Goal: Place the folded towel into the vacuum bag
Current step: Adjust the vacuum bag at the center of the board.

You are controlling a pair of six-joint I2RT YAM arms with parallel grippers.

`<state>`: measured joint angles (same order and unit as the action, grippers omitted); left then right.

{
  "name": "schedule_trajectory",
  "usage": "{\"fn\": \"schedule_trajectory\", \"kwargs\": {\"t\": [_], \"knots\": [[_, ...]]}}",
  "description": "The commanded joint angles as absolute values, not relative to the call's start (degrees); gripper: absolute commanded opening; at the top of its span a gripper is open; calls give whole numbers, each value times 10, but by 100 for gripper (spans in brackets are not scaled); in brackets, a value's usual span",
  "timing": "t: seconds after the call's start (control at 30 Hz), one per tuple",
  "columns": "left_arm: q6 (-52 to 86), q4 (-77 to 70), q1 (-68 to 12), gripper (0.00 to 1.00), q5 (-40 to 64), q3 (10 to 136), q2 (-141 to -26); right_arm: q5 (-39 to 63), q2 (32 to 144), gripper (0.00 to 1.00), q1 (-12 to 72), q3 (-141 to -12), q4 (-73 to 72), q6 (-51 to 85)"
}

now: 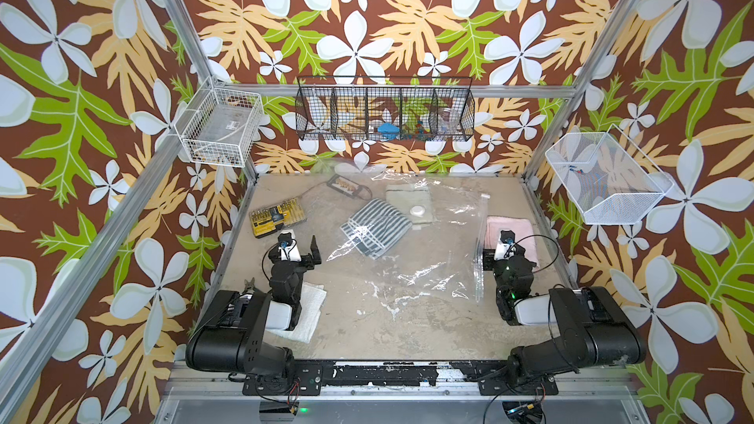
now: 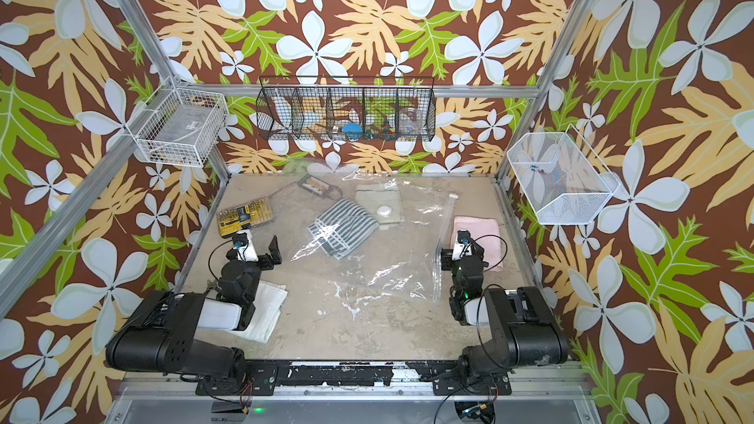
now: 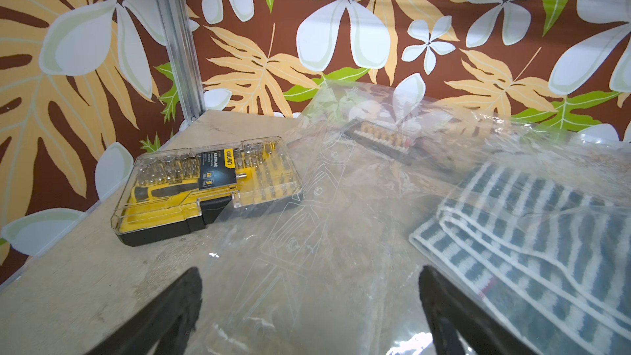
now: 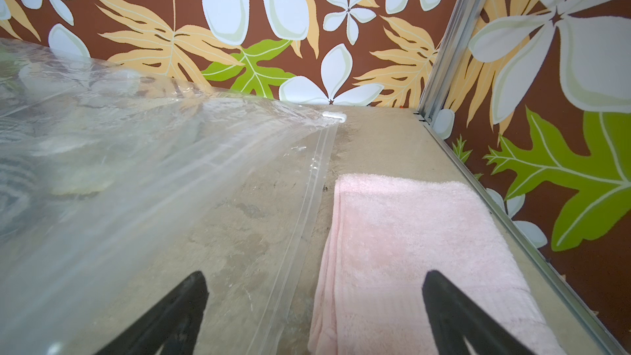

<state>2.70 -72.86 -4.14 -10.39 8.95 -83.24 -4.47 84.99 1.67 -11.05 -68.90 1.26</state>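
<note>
Just outside the zip strip [image 4: 300, 220] of the large crinkly transparent plastic vacuum bag [image 1: 428, 246] lies the folded pink terry towel [image 4: 409, 233], flat on the table [image 1: 408, 332], near the strip, not in the bag. Bag spread flat; small white slider clip [image 4: 334, 116] at the strip's far end, round white valve disc [image 1: 418, 210] toward the bag's far edge. Under the film: folded grey-and-white striped towel [image 1: 377, 226] and a cream towel [image 1: 408, 197] below the disc; inside or merely beneath, can't tell.

Progress, my read: pink towel is the one to load, nothing started. Left to do: part the mouth, grab towel, slide it in. Zip sealed or not, can't tell.

Right gripper [image 4: 316, 274] hangs over the gap between strip and pink towel, jaws spread wide, empty. Left gripper [image 3: 309, 269] on the bag's opposite side, over the film edge, also wide, empty.

Room: pink towel squeezed between strip and metal side rail [image 4: 512, 227], tight. Bare table on the bag's robot-facing side is open. Yellow-and-black screwdriver bit case [image 1: 277, 216] meets the bag's corner away from the zip; white folded towel [image 1: 312, 312] lies off the corner nearest the left gripper.
</note>
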Motion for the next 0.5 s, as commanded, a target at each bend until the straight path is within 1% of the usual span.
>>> {"fn": "schedule_trajectory", "kwargs": {"t": [0.0,0.1,0.27,0.3,0.37,0.4,0.47], "knots": [[29,-733,-40,100,-102,91,-830,-31,848,100,11,-111,-706,18],[29,-730,-40,100,-102,93,-831,28,847,100,-17,-105,-718,35],[31,-733,-40,100,-103,91,-831,31,848,99,-18,-105,-720,35],[33,-735,-40,100,-113,91,-829,31,848,100,-18,-105,-720,35],[56,-712,-43,100,-177,94,-807,34,843,99,-18,-110,-722,34],[58,-691,-42,100,-192,99,-789,36,830,100,-18,-122,-686,34],[63,-603,-43,100,-198,125,-737,22,783,99,-18,-189,-515,51]]}}
